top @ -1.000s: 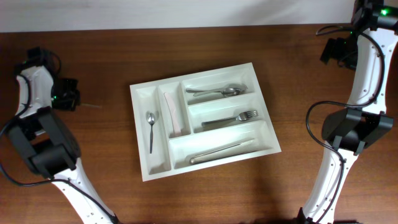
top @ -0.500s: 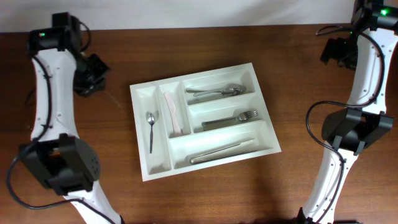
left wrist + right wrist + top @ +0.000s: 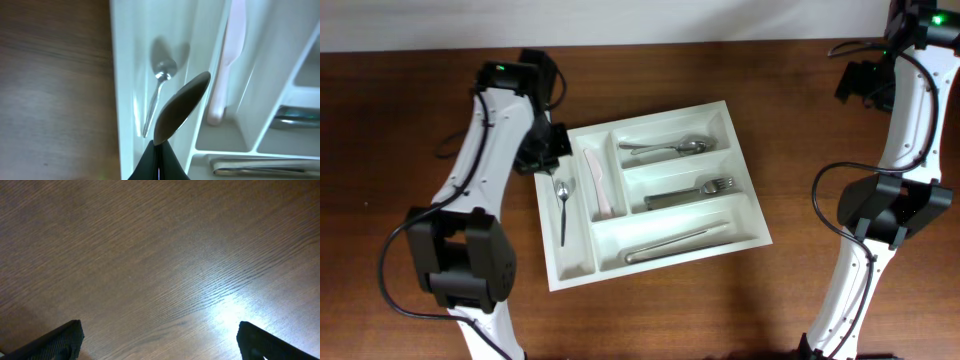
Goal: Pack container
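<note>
The white cutlery tray (image 3: 571, 277) lies at the table's middle. My left gripper (image 3: 546, 151) is over its far left corner, shut on a metal spoon (image 3: 182, 106) whose bowl hangs over the left narrow compartment. In the left wrist view the shut fingers (image 3: 159, 152) pinch the spoon's handle above the tray wall (image 3: 122, 100). A small spoon (image 3: 562, 206) lies in that compartment and also shows in the left wrist view (image 3: 159, 82). My right gripper (image 3: 160, 337) is open over bare wood at the far right (image 3: 856, 80).
The tray also holds a pink knife (image 3: 600, 184) in the second narrow compartment, spoons (image 3: 670, 147), a fork (image 3: 698, 189) and a long metal piece (image 3: 675, 243) in the wide ones. The right arm's base (image 3: 890, 210) stands right of the tray.
My left arm has swung from the far left of the table rightward to the tray's far left corner, with the spoon in its fingers. The right arm has not moved.
</note>
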`<state>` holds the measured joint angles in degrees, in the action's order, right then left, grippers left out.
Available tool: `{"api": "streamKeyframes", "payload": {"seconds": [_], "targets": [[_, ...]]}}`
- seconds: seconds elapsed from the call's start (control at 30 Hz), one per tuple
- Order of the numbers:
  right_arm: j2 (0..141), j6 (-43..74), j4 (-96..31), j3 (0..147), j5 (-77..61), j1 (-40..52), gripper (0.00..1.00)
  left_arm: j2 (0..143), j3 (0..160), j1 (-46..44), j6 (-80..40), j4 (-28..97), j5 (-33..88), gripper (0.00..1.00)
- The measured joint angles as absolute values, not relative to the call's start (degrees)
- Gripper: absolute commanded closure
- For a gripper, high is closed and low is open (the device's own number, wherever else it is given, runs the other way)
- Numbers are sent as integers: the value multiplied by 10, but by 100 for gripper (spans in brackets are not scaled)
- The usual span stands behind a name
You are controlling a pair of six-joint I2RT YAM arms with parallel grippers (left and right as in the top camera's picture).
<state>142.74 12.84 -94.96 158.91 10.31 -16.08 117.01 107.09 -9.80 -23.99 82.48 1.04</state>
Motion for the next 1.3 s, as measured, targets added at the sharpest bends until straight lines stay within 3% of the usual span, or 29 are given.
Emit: {"api": "streamKeyframes", "payload": {"seconds": [0.13, 0.23, 0.27, 0.3, 0.37, 0.6, 0.83, 1.3], "targets": [[1427, 128, -950, 1589, 103, -161, 1, 1170, 1020, -111, -237, 805, 10, 96], [1427, 129, -949, 1589, 103, -161, 1, 1170, 999, -111, -235, 801, 10, 70], [1427, 128, -949, 1589, 103, -161, 1, 1170, 996, -111, -240, 801, 10, 41], [1427, 128, -949, 1589, 103, -161, 1, 1170, 994, -111, -238, 800, 10, 21], [1427, 129, -949, 1589, 103, -161, 1, 1170, 994, -111, -236, 797, 9, 7], [1427, 128, -950, 1589, 103, -161, 1, 1171, 1013, -111, -236, 787, 6, 2], [1427, 128, -949, 1589, 103, -161, 1, 1154, 1241, -85, -236, 842, -39, 1], [1427, 129, -918, 1589, 75, -161, 1, 940, 1313, 213, -236, 886, -100, 1]]}}
